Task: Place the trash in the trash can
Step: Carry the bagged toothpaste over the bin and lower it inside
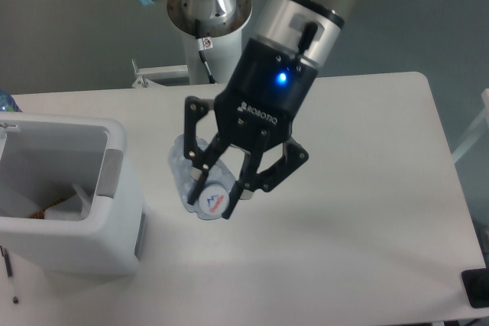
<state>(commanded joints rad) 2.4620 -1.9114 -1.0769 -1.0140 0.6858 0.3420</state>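
My gripper (pixel 218 188) is shut on the flattened clear plastic bottle (pixel 191 177), holding it well above the table, close to the camera. The bottle's labelled end (pixel 215 201) points down toward the lens, and its clear body sticks out to the left of the fingers. The trash can (pixel 114 188), a large white bin with a grey handle patch, stands at the left edge of the table, left of the held bottle. Inside the bin lie a white crumpled piece (pixel 65 208) and something brownish. The bottle hangs right of the bin's rim, not over its opening.
The arm's base column (pixel 206 24) rises behind the table's far edge. The white table (pixel 382 188) stretches to the right. A dark object (pixel 477 288) sits at the bottom right corner.
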